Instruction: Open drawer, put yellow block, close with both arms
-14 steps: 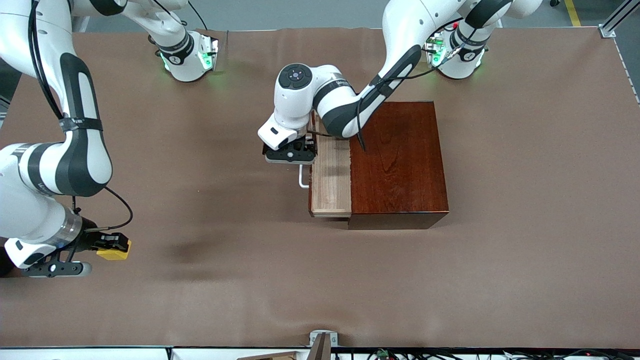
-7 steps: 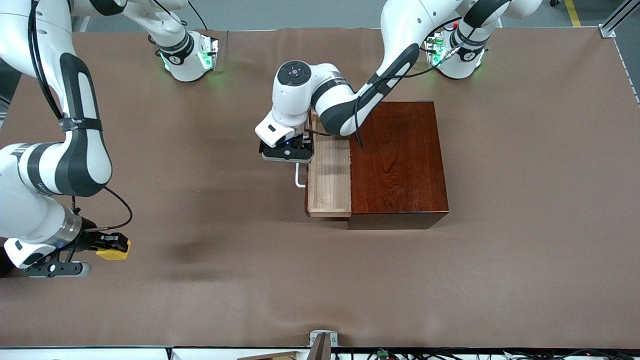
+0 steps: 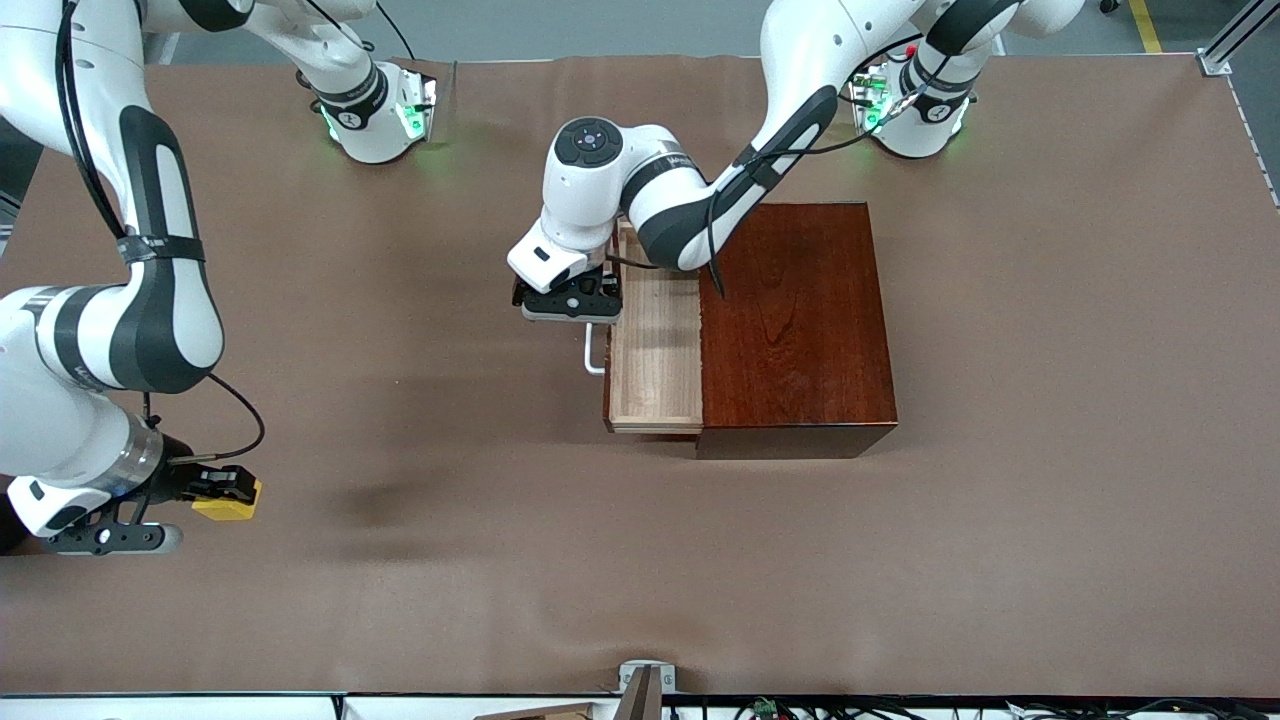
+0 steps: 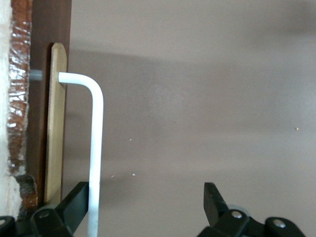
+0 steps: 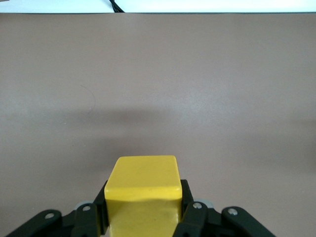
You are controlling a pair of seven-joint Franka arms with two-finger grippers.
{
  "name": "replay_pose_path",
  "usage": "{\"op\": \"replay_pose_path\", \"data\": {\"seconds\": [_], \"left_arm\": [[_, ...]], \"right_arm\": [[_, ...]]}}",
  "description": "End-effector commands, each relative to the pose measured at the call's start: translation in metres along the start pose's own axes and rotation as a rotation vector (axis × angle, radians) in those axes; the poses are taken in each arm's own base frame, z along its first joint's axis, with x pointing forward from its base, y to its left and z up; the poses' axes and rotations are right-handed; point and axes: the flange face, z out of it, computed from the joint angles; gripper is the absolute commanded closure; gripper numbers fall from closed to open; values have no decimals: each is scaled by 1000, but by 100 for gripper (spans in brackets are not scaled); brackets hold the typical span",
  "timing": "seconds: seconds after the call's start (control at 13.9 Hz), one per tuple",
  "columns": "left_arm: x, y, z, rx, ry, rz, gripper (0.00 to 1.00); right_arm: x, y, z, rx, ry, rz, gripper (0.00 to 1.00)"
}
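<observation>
The drawer is partly pulled out of the dark mahogany box, and its pale tray is empty. Its white bar handle sticks out toward the right arm's end of the table. My left gripper is open around the handle. The bar lies against one finger and the second finger stands well clear. My right gripper is shut on the yellow block, held above the table at the right arm's end. The block fills the right gripper.
The brown table cover is bare around the box. The two green-lit bases stand along the edge farthest from the front camera. A small metal bracket sits at the nearest edge.
The drawer has slid farther out toward the right arm's end, and my left gripper has moved with the handle. The right arm and the block have not moved.
</observation>
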Motion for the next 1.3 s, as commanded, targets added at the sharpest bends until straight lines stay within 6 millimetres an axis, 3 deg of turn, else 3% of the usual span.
{"op": "replay_pose_path", "data": {"seconds": [0.0,0.22,0.36,0.65,1.23], "left_arm": [[-26,43,-19,-143,-41,-70,0],[-21,41,-30,-122,-38,-72,0],[-15,36,-28,-116,-34,-78,0],[-23,29,-13,-50,-58,-62,0],[-16,13,-13,65,-88,-61,0]], "right_arm": [[4,6,-3,9,6,8,100],[4,5,-4,10,7,8,100],[4,7,-3,9,6,11,100],[4,7,-2,9,4,11,100],[4,7,-2,11,4,10,100]]}}
